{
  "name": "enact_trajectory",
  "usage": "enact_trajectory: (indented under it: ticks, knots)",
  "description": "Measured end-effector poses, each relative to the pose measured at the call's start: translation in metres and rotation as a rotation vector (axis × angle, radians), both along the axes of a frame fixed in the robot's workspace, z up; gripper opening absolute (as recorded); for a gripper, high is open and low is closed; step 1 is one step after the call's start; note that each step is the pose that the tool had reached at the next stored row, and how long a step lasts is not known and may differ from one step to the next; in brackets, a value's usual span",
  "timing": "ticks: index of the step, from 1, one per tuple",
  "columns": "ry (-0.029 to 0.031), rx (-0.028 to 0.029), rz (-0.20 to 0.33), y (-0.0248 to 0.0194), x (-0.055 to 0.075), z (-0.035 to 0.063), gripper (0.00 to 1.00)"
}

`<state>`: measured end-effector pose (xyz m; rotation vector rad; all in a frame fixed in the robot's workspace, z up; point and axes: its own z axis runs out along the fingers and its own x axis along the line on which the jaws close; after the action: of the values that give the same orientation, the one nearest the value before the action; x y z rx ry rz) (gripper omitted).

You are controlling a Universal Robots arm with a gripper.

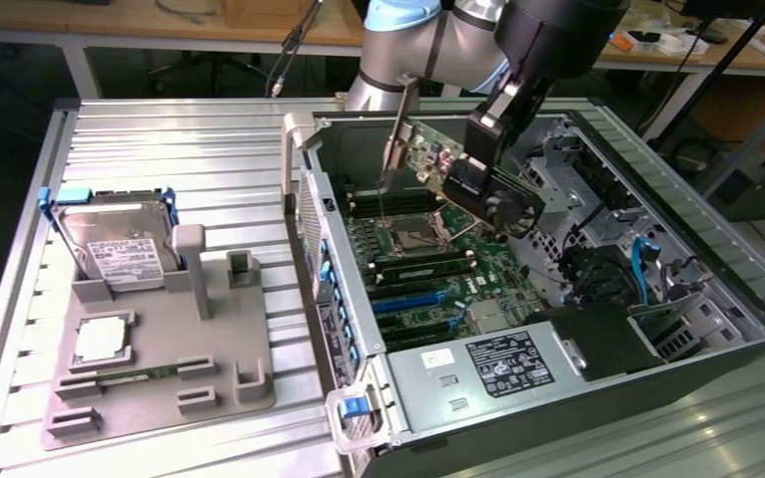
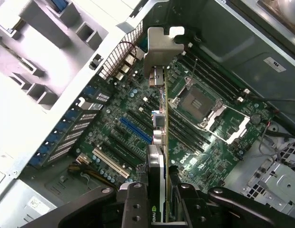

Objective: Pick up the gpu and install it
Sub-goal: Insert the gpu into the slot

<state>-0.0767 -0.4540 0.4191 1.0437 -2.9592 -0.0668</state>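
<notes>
The black gripper (image 2: 162,204) grips the thin dark silver-ended gpu (image 2: 157,156) over the green board (image 2: 109,107); tilted, it could miss the blue slot (image 2: 135,130).

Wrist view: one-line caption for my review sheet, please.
Gripper holds the gpu edge-on over the motherboard inside the open case.

Exterior camera up high, well back from the gripper (image 1: 481,165), looking down into the open case (image 1: 356,139), wrist camera just behind the gripper, close, facing along the gpu (image 2: 157,142) onto the motherboard (image 2: 114,107) beneath, both sharing that board.
</notes>
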Motion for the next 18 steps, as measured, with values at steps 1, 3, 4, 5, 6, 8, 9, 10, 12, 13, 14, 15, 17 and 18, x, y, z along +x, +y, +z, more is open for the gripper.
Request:
enact_trajectory:
  ticks: [1,3,4,5,6,8,9,10,12,13,14,15,17,18]
  knots:
    - [0.0,0.0,0.005,0.0,0.0,0.0,0.27]
    - [0.0,0.0,0.015,0.0,0.0001,0.0,0.27]
    - [0.0,0.0001,0.021,0.0,0.0001,0.0,0.27]
    - [0.0,0.0001,0.026,0.0,0.0001,0.0,0.27]
    - [0.0,0.0001,0.029,0.0,0.0001,0.0,0.27]
    - [0.0,0.0001,0.041,0.0,0.0002,0.0,0.27]
    - [0.0,0.0001,0.043,0.0,0.0002,0.0,0.27]
    - [0.0,0.0001,0.044,0.0,0.0002,0.0,0.27]
    - [0.0,0.0001,0.045,0.0,0.0002,0.0,0.27]
    - [0.0,0.0001,0.045,0.0,0.0001,0.0,0.27]
    - [0.0,0.0001,0.046,0.0,0.0002,0.0,0.27]
    - [0.0,0.0001,0.046,0.0,0.0002,0.0,0.27]
    - [0.0,0.0001,0.048,0.0,0.0002,0.0,0.27]
    - [0.0,0.0002,0.048,0.0,0.0002,0.0,0.27]
